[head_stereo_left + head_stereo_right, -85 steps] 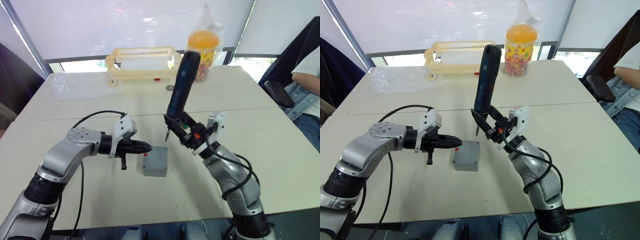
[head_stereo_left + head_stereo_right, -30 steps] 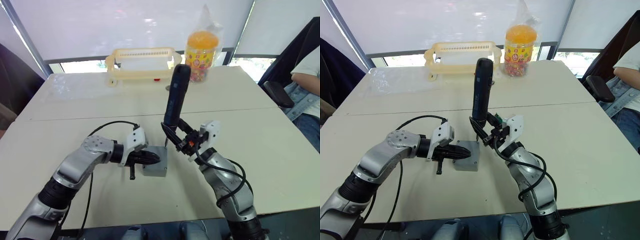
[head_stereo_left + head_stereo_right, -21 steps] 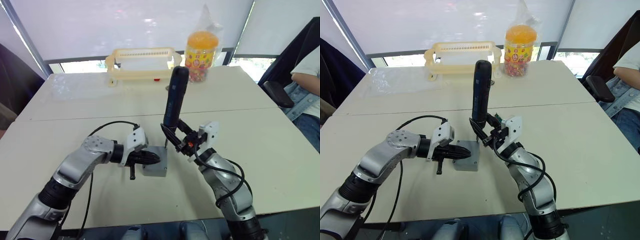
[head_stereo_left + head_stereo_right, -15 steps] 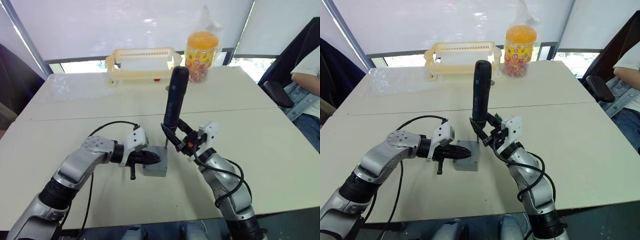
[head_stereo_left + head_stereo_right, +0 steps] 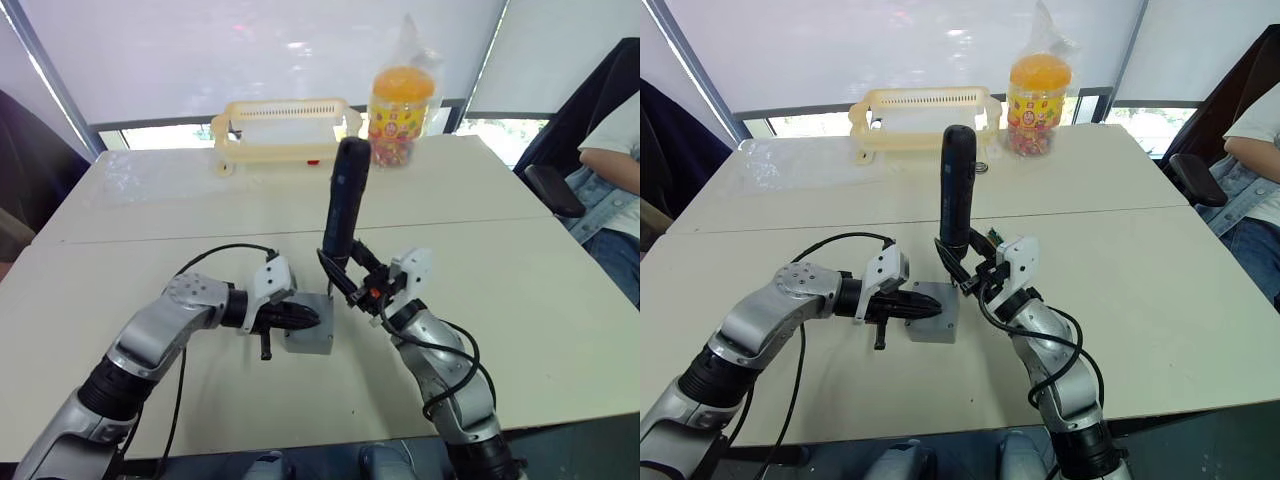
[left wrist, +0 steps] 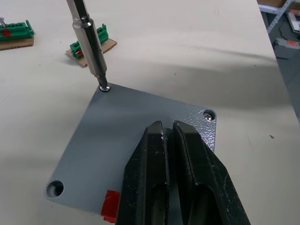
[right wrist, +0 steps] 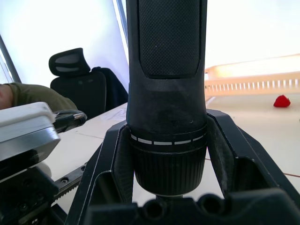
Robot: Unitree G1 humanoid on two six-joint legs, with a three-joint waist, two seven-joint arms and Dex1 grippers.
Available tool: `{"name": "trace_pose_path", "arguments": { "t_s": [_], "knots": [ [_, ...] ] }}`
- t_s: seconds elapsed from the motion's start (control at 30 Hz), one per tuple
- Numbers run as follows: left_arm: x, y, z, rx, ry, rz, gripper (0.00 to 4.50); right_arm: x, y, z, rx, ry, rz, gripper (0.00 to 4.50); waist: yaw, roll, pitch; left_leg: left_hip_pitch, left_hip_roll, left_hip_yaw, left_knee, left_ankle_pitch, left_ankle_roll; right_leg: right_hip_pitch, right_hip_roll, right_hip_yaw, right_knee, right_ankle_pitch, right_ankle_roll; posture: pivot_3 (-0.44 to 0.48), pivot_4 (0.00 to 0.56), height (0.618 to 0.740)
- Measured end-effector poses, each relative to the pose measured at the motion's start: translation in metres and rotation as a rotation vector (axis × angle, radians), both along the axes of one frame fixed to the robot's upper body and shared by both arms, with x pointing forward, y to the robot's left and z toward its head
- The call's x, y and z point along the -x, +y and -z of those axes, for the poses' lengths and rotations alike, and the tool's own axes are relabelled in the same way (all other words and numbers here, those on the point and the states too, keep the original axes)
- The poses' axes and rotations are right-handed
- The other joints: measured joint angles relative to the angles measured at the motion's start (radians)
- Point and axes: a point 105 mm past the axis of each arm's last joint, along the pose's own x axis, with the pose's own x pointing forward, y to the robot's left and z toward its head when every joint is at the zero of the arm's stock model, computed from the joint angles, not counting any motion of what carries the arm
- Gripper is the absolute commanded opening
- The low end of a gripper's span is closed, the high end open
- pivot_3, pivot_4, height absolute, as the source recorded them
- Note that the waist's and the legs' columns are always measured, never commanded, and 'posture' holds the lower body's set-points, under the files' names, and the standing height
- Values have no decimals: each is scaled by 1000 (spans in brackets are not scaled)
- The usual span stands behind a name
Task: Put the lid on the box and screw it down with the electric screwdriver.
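The pale counter (image 5: pixel 520 300) carries everything here, with a seam running across its middle. At its far edge stands a cream slotted basket (image 5: pixel 285 128) with a small red thing in front of it, and just beside it a clear jar (image 5: pixel 398 102) with an orange lid, full of coloured sweets and wrapped in a plastic bag. A person's arm (image 5: pixel 612 160) shows at the right edge, by a dark chair. My right end effector (image 7: pixel 166 154) is clenched round the lower barrel of the electric screwdriver (image 5: pixel 341 205), a black pen-shaped tool with a textured grip; its long axis stands nearly upright, leaning slightly, bit pointing down. In my left wrist view the metal bit meets a screw at one corner of the lid (image 6: pixel 136 136). The lid, a flat grey square with corner holes, sits on the box (image 5: pixel 312 340), which lies on the near half of the counter between my arms and bears a small red mark at one edge. My left end effector (image 6: pixel 169 140) has its fingers pressed together, resting on top of the lid.
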Motion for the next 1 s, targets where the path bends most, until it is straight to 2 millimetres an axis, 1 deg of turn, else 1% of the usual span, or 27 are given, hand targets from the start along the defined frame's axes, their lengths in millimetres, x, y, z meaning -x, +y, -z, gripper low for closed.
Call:
{"name": "trace_pose_path", "arguments": {
  "t_s": [0.47, 1.0],
  "knots": [
    [1, 0, 2, 0, 6, -2, 314, 1, -3, 6, 72, -68, 10, 1812, 1, -1, -3, 2, 0, 0, 0, 0, 0, 2, 0, 0, 0, 0, 0, 0, 150, 740],
    [2, 1, 4, -1, 12, -6, 314, -3, -7, 10, 110, -67, 18, 1812, 3, -1, -10, 2, 0, -1, 0, 0, 0, 3, 0, 0, 0, 0, 0, 0, 150, 740]
  ]
}}
